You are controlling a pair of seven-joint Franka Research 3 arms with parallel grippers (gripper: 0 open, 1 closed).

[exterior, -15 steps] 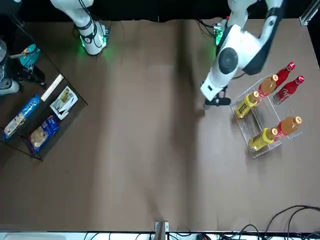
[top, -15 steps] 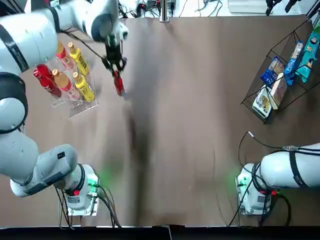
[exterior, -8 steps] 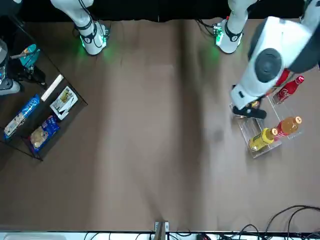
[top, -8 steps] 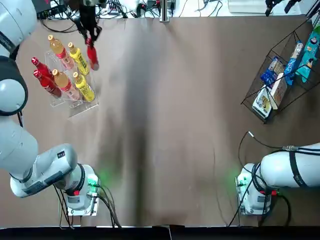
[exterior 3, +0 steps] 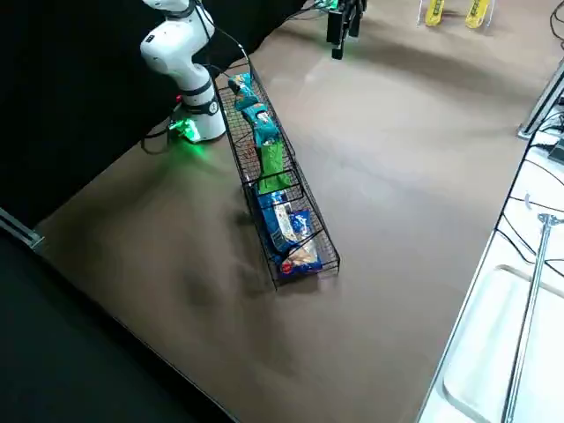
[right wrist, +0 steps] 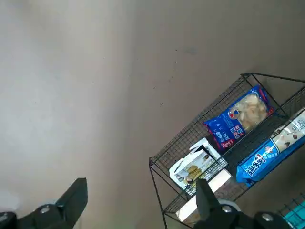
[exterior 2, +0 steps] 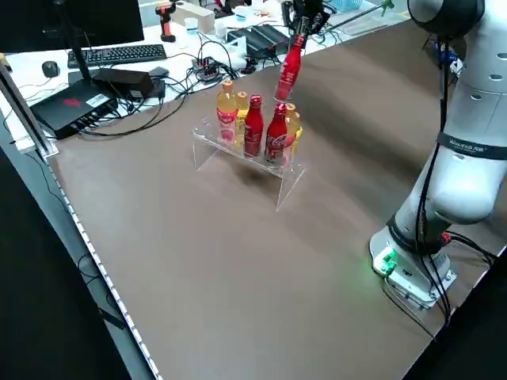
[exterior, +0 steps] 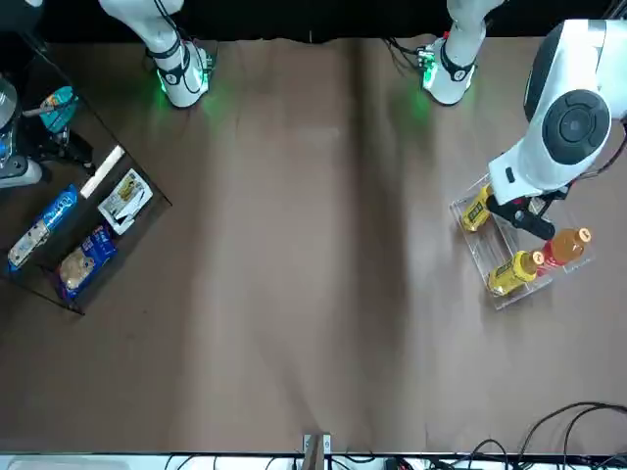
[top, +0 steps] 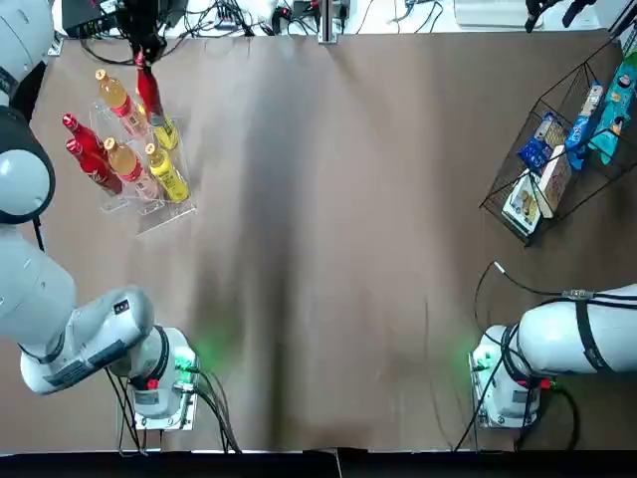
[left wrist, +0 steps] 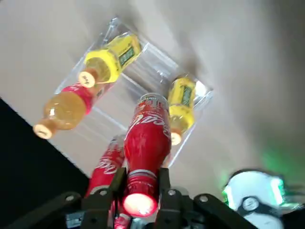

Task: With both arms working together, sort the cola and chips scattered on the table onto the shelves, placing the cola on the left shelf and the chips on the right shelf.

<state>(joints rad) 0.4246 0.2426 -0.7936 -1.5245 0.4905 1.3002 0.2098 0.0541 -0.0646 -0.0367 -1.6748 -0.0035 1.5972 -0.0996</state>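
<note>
My left gripper (top: 140,50) is shut on the neck of a red cola bottle (top: 149,96), which hangs upright above the far end of the left shelf (top: 149,206), a clear rack. The wrist view looks down past my left gripper (left wrist: 141,180) and this cola bottle (left wrist: 146,138) onto the rack. Two more cola bottles (exterior 2: 253,127) (exterior 2: 277,136) stand in the rack. The right shelf (top: 504,214), a black wire basket, holds teal chips (exterior 3: 258,119) and green chips (exterior 3: 273,163). My right gripper (right wrist: 140,200) is open and empty, high above the table near that basket.
Orange bottles (top: 124,159) and yellow bottles (top: 167,175) share the clear rack. Blue and white packs (right wrist: 236,121) lie in the basket's lower tier. Cables, a keyboard and boxes (exterior 2: 119,55) crowd the far side beyond the table edge.
My left gripper has carried the cola bottle from the table's left middle up and leftward to a spot over the clear rack. The right arm has not moved.
</note>
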